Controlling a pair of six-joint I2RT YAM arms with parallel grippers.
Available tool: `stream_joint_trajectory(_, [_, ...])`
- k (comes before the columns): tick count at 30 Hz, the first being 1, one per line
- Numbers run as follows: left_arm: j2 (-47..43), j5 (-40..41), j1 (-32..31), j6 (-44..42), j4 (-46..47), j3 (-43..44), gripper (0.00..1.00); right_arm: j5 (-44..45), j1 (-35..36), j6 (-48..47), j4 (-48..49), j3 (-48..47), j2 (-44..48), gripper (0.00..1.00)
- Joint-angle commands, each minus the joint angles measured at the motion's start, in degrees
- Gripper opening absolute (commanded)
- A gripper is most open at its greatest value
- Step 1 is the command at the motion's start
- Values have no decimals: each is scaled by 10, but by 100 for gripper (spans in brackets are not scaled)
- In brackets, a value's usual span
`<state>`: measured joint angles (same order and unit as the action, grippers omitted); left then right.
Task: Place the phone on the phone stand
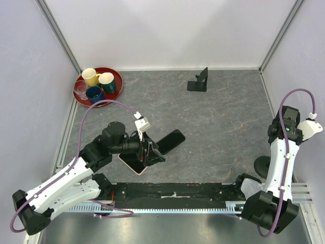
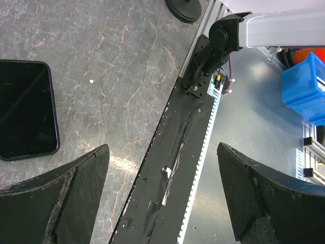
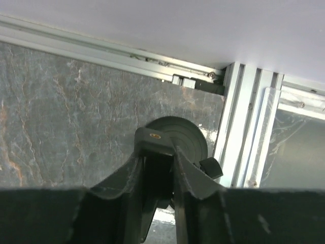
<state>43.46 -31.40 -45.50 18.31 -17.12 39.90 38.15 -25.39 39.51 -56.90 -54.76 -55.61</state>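
Phone [image 1: 171, 141], glossy black rounded slab, flat on grey marbled surface [image 1: 223, 117] beside spread, empty left hand [image 2: 162, 148]; matte black angled phone stand [image 1: 199, 81] well apart; right hand [image 3: 155, 146] nearly closed.

Robotics lab test cell: a grey stone-patterned table [image 1: 223, 127] is boxed in on three sides by plain white panels [image 1: 167, 30] held in aluminium frame posts [image 1: 60, 35]. Two white-and-black robot arms, the left arm [image 1: 61, 183] and the right arm [image 1: 282, 168], trail purple cables [image 1: 297, 90] and are bolted to a black rail [image 1: 172, 190] at the near edge. A phone stand [image 1: 199, 81] and a red tray [image 1: 120, 86] of cups [image 1: 106, 79] sit on the table, and blue storage bins [image 2: 304, 86] show beyond its edge.
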Motion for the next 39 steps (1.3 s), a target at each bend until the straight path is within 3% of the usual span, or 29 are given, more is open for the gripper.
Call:
stream_joint_trajectory(1, [2,10,-3,-19,10,0,93,-26,-1,-15,47,10,11,18])
stream_joint_trajectory(2, [4,11,-3,-19,10,1,93,-31,-2,-28,55,11,12,13])
stream_joint_trajectory(3, [5,12,-3,-20,10,1,93,-34,0,-36,59,10,14,1])
stream_joint_trajectory(4, [7,13,-2,-20,9,1,93,-42,0,-43,64,9,18,0])
stream_joint_trajectory(7, [7,20,-2,-21,7,2,92,-45,10,-70,80,-3,29,0])
stream_joint_trajectory(12, [7,33,-2,-23,5,3,92,-76,87,-137,113,-44,27,0])
stream_joint_trajectory(19, [10,46,-2,-25,2,3,92,-131,318,-227,105,-112,-79,0])
stream_joint_trajectory(23, [10,53,-2,-24,0,3,92,-267,401,-304,166,-108,-102,0])
stream_joint_trajectory(28, [13,62,-2,-25,-1,1,92,-305,516,-391,159,-143,-174,0])
stream_joint_trajectory(33, [21,61,-2,-25,-1,2,92,-337,582,-481,123,-182,-236,0])
stream_joint_trajectory(39, [23,64,-2,-26,-1,1,92,-429,609,-525,129,-176,-219,3])
